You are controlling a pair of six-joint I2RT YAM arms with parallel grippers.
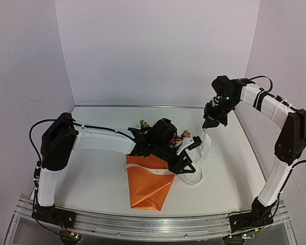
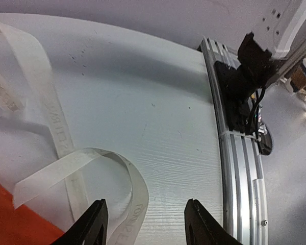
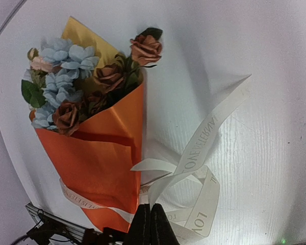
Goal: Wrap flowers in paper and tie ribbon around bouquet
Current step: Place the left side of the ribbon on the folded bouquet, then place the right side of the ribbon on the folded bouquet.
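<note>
The bouquet lies on the white table, its orange paper [image 1: 149, 185] [image 3: 103, 153] rolled into a cone with the tip toward the near edge. The flowers [image 3: 71, 76] [image 1: 143, 124] stick out of the wide far end, blue, peach and rust blooms. The cream ribbon [image 3: 204, 138] [image 2: 133, 188] runs round the lower cone and loops loosely on the table to its right. My left gripper [image 1: 186, 167] [image 2: 145, 201] hangs low over that loop, jaws open, a ribbon bend lying just inside its left finger [image 2: 94, 224]. My right gripper [image 1: 210, 124] [image 3: 152, 214] is raised behind and shut on a ribbon end.
An aluminium rail [image 2: 239, 168] [image 1: 158, 224] runs along the table's near edge, with the right arm's base [image 2: 245, 76] bolted on it. Pale walls close the table at the back and on both sides. My left arm [image 1: 107, 140] reaches across above the bouquet.
</note>
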